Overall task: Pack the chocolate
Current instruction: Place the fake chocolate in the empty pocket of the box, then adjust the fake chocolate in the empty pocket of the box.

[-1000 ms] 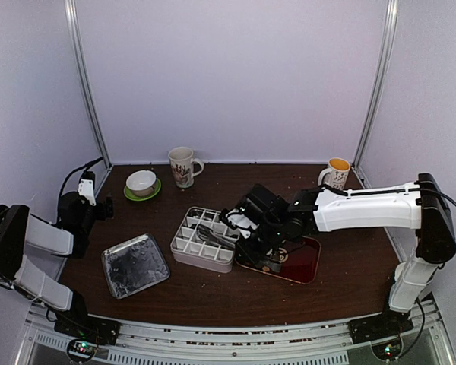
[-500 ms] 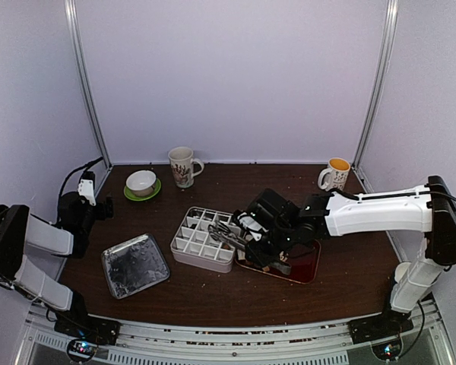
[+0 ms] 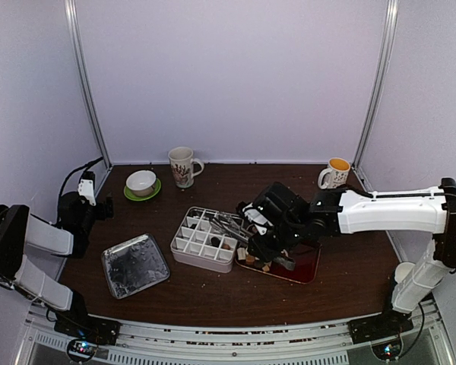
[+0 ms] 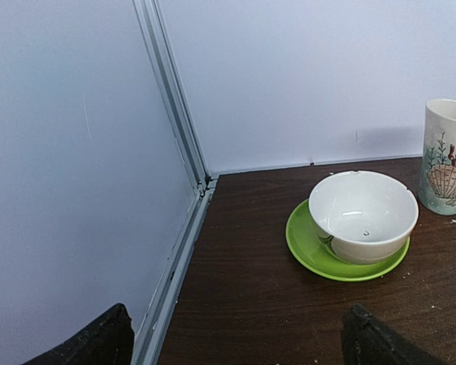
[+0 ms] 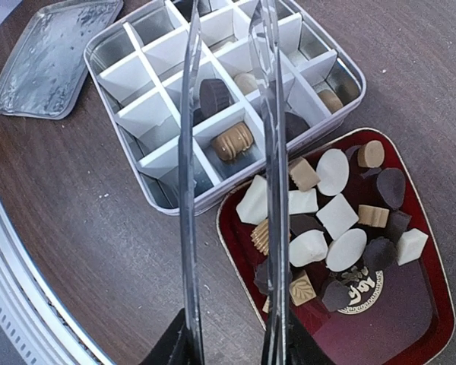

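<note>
Clamped in the right gripper, jaws closed on the handle end: long metal tongs, blades parted, nothing caught between them along the stretch in view. Reaching away from the wrist over the divided white tin, long axis running from the red tray toward the tin's far cells, tips lost past the top of the wrist view.

Already lodged in the tin: a dark piece, a ribbed tan piece and a few more in neighbouring cells. Left loose on the tray: the rest of the chocolate, white, tan and dark, heaped mostly to the right of the right-hand blade and back toward the wrist, a few showing between the blades.

Likely needed before any fresh pick: drawing the tongs back and swinging them right, with the blades now pointing past the heap. Right arm by far the nearer to the tray.

Well apart at the far-left side of the table: the left gripper, jaws spread wide and holding nothing, facing a white bowl on a green saucer.
</note>
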`<state>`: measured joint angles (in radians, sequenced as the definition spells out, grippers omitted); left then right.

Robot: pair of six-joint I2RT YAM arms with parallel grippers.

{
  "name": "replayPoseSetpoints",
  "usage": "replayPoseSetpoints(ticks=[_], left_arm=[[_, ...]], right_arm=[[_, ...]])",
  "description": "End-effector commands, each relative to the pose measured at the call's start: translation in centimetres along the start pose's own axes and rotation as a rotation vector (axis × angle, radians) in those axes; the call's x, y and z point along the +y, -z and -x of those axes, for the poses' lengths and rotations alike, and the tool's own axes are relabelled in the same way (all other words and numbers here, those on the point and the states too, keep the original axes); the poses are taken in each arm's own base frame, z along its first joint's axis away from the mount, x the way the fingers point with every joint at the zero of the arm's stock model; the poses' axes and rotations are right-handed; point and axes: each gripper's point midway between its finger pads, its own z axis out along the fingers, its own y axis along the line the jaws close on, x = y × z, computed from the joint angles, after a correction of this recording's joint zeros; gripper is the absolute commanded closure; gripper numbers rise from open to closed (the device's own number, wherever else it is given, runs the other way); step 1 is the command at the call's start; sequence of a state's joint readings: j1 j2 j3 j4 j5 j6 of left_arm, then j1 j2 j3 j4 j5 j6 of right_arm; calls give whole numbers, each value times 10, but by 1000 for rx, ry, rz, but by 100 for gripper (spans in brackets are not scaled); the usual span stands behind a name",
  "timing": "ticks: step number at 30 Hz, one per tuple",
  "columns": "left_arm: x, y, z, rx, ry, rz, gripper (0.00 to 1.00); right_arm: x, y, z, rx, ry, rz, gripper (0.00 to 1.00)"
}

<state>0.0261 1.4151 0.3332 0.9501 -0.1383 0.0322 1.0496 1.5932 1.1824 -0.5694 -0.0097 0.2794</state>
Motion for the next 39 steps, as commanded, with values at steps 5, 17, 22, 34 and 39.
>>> replayPoseSetpoints(ticks=[5, 17, 22, 34, 39], left_arm=[[5, 0, 10, -47, 15, 20, 2], [4, 0, 10, -47, 15, 19, 2], [5, 0, 10, -47, 15, 19, 2], [5, 0, 10, -48, 15, 19, 2], [4, 0, 10, -47, 15, 19, 2]], right_arm=[[1, 16, -10, 15, 4, 17, 67], [19, -5, -17, 119, 69, 34, 69], [16, -7, -21, 147, 63, 12, 69], [6, 4, -10, 124, 49, -46, 70], [-8, 18, -7, 57, 25, -31, 70]])
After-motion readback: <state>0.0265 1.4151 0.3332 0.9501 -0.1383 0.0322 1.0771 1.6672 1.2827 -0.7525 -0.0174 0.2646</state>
